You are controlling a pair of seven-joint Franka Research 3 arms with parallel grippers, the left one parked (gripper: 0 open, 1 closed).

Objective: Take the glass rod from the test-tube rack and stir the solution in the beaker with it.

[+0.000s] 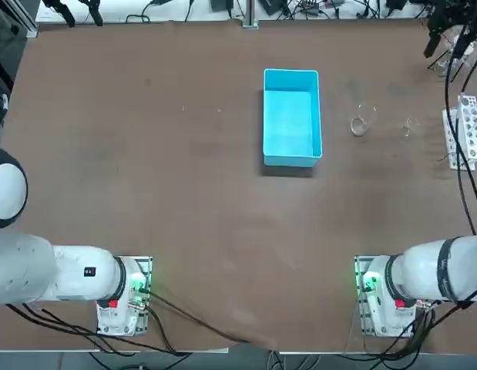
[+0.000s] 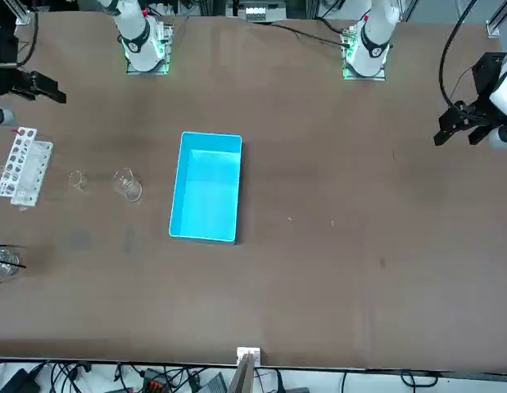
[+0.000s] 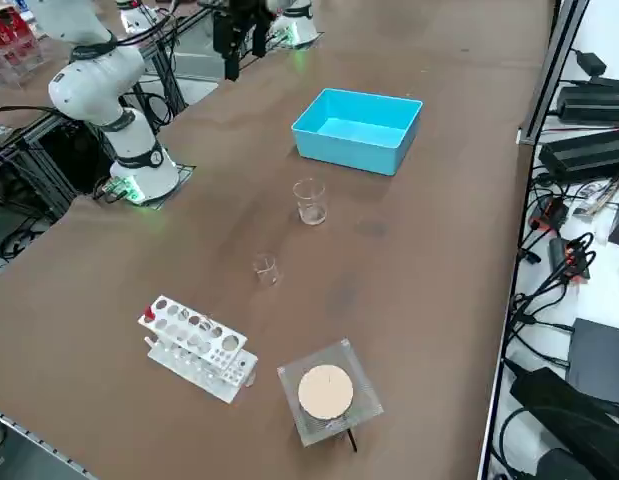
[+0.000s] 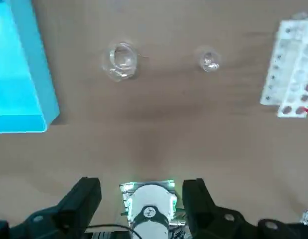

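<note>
The white test-tube rack (image 1: pixel 469 132) (image 2: pixel 22 166) (image 3: pixel 196 346) (image 4: pixel 293 69) lies near the table's right edge. I cannot make out the glass rod in any view. Left of the rack stands a small clear vessel (image 1: pixel 410 126) (image 3: pixel 265 268) (image 4: pixel 209 60). The wider clear beaker (image 1: pixel 362 123) (image 2: pixel 128 183) (image 3: pixel 310 201) (image 4: pixel 121 59) is further left, towards the bin. My right gripper (image 4: pixel 141 199) (image 3: pixel 244 45) hangs high above the table, well clear of all of them. Its fingers are open with nothing between them.
A blue rectangular bin (image 1: pixel 291 127) (image 2: pixel 205 187) (image 3: pixel 357 130) sits mid-table, left of the beaker. A square clear plate with a round tan disc (image 3: pixel 327 390) rests beyond the rack. Black cables hang along the table's right edge (image 1: pixel 463 139).
</note>
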